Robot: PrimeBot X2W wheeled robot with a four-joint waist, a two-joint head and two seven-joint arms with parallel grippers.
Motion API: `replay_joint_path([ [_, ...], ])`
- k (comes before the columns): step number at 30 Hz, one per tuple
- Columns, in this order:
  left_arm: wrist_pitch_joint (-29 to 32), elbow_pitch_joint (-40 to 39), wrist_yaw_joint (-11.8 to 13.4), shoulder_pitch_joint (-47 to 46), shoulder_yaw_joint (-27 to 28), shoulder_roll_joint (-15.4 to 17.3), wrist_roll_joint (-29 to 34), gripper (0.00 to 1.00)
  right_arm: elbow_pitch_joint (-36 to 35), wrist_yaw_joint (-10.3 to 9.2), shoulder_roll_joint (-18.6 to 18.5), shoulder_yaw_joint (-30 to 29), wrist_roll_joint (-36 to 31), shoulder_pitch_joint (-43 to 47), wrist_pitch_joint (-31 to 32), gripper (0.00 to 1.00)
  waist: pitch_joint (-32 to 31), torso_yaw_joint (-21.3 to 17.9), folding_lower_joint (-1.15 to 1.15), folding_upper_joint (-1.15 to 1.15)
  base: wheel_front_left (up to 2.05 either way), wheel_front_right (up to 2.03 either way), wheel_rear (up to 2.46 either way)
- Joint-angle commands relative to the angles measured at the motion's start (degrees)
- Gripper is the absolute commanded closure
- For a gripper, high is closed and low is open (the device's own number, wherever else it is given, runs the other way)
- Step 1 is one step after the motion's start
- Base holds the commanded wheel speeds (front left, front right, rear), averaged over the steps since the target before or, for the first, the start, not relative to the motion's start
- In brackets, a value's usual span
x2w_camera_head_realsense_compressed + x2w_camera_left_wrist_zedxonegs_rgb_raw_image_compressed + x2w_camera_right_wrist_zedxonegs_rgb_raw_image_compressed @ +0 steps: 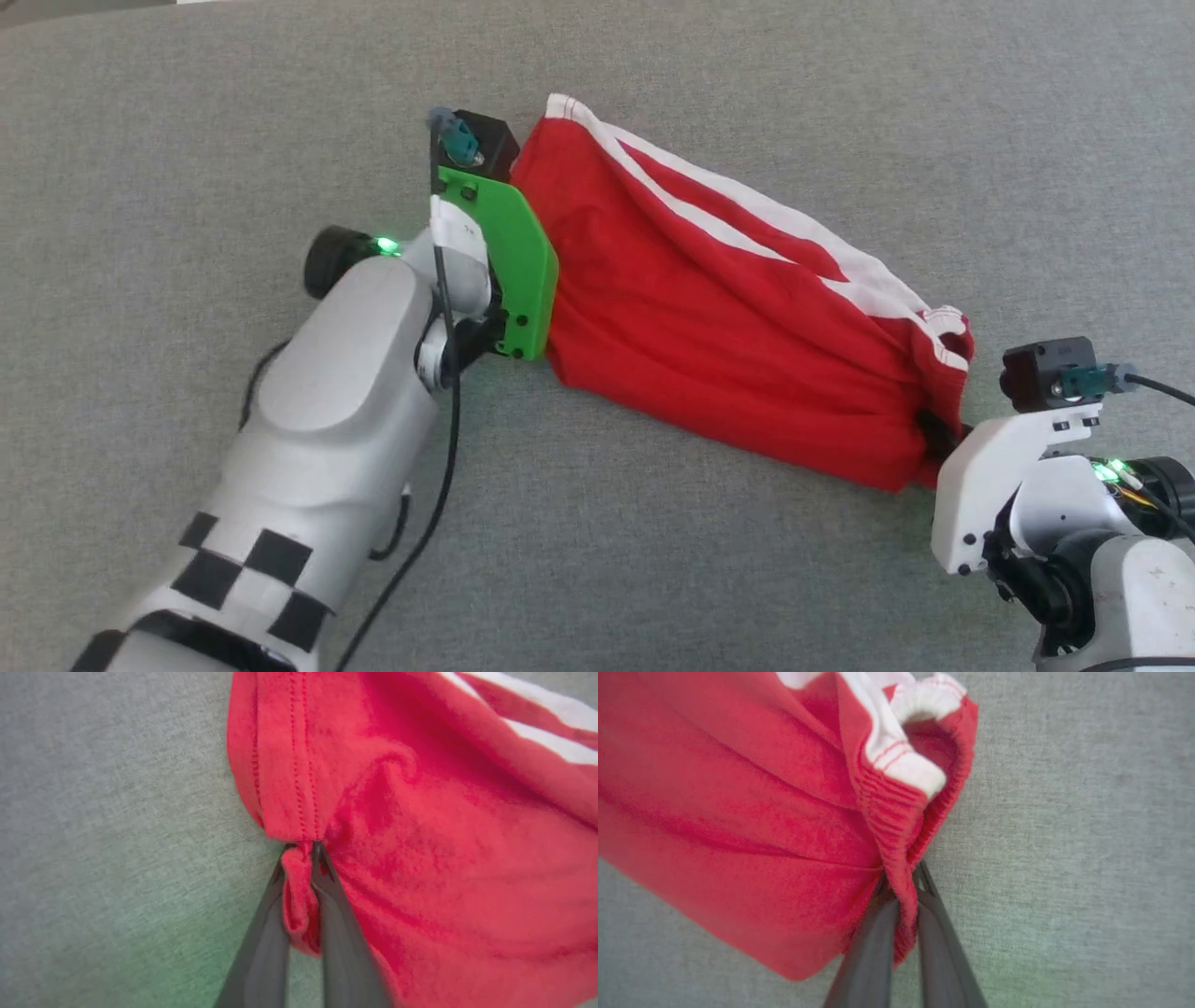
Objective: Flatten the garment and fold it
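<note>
The left gripper [302,848] is closed on the garment [420,858]. A small bunch of red cloth, taken just below a stitched hem, is squeezed between its two dark fingers [266,933], and a fold of it is pushed back into the narrow gap behind the tips. Beyond the tips and to their right, the red cloth is spread in soft creases, and white stripes [551,742] are seen at the far right. To the left of the fingers, the grey surface [117,835] is seen bare.

The right gripper [903,879] is likewise clamped on the garment, at the ribbed red waistband [896,826], which is pinched edge-on between the fingertips. Just beyond the tips, white trim [901,760] is curled over. The body of the cloth is spread to the left of the fingers.

From the head camera, the garment is seen drawn out in wrinkles between the two grippers over the grey surface. One end is met by the green plate [509,252] on the left wrist.
</note>
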Motion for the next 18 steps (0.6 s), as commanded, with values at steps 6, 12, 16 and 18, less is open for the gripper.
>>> replay_joint_path([
  [6, -6.98, 0.63, -2.33, 3.59, 3.64, -2.25, -5.47, 1.0, 3.4, -0.62, -0.7, -1.93, -1.07, 0.9, 0.26, 1.0, -2.75, 2.05, 0.0, 0.64, 0.0, 0.0, 0.0],
  [12, -12.94, -1.38, -2.1, 6.03, 7.56, -1.84, -8.38, 1.0, 3.86, -0.62, -0.7, -1.97, -1.34, 1.83, 0.51, 1.0, -6.93, 4.08, 0.0, 0.64, 0.0, 0.0, 0.0],
  [16, -14.68, -3.84, -1.28, 9.46, 9.1, -0.77, -9.52, 1.0, 3.97, -0.62, -0.99, -1.71, -0.84, 2.68, 1.18, 1.0, -10.31, 5.5, 0.0, 0.64, 0.0, 0.0, 0.0],
  [18, -14.77, -5.35, -0.56, 11.98, 9.54, -0.22, -10.07, 1.0, 4.21, -0.62, -1.67, -1.24, -0.13, 3.24, 1.87, 1.0, -12.06, 6.09, 0.0, 0.64, 0.0, 0.0, 0.0],
])
